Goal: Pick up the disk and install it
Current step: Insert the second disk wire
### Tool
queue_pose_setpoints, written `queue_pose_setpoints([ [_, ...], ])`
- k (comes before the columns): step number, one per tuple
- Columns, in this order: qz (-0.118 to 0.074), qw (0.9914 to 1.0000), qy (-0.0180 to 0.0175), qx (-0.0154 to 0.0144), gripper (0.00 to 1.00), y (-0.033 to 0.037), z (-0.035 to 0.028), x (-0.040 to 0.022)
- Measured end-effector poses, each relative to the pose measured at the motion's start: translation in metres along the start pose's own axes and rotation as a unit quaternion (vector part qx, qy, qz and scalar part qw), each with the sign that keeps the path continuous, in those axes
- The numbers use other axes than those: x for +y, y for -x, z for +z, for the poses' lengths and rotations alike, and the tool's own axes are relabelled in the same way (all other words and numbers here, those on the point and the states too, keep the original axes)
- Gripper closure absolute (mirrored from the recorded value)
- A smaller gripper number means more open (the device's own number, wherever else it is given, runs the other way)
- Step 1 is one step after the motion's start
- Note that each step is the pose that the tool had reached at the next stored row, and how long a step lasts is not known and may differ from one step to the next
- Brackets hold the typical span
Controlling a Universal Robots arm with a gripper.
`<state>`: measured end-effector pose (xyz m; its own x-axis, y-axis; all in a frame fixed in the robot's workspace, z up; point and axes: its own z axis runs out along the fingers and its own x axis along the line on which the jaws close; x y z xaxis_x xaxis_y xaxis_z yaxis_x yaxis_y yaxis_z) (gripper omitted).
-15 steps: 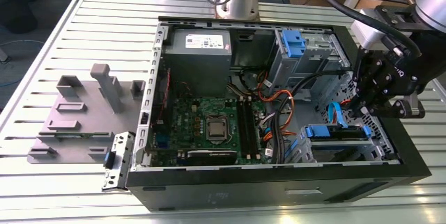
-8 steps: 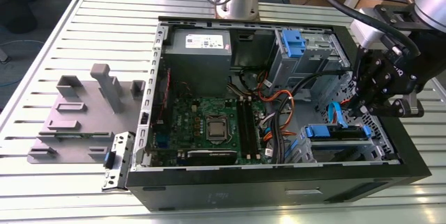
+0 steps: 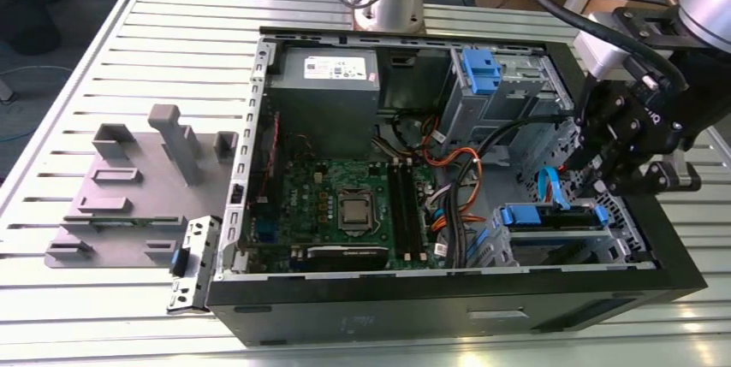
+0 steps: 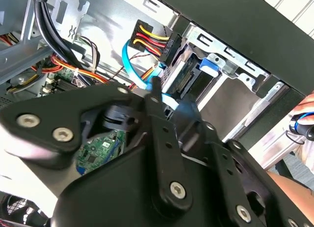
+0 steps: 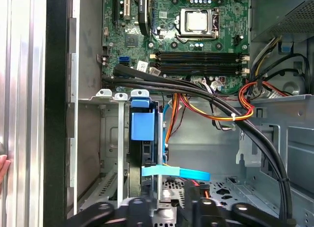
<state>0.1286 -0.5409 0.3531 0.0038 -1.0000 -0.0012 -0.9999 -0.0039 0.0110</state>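
Claw (image 3: 617,180): over the drive-bay corner of the open computer case (image 3: 457,307); jaws slightly open. Disk (image 5: 143,133): seated in the drive cage, blue rail showing. Grey stand (image 3: 137,187): on desk (image 3: 103,316) beside case.

An open black computer case (image 3: 457,307) is lying on its side on a slatted metal table (image 3: 103,307). Inside, a green motherboard (image 3: 342,204) is showing its processor socket (image 3: 356,210), with a grey power-supply box (image 3: 325,85) sitting beyond it. Orange and black cables (image 3: 451,174) are snaking between the board and the metal drive cage (image 3: 502,85). A grey plastic stand (image 3: 126,196) with upright posts is resting on the table towards the exterior view's left, beside the case.
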Motion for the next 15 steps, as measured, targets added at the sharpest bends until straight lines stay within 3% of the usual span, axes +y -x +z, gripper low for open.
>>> queue_pose_setpoints([
  [3, 0.0, 1.0, 0.0, 0.0, 0.52, 0.0002, 0.0, 0.0],
  [8, 0.0, 1.0, 0.0, 0.0001, 0.52, 0.0005, 0.0002, -0.0008],
  [15, 0.0, 1.0, 0.0, 0.0, 0.52, 0.0008, 0.0006, -0.0085],
])
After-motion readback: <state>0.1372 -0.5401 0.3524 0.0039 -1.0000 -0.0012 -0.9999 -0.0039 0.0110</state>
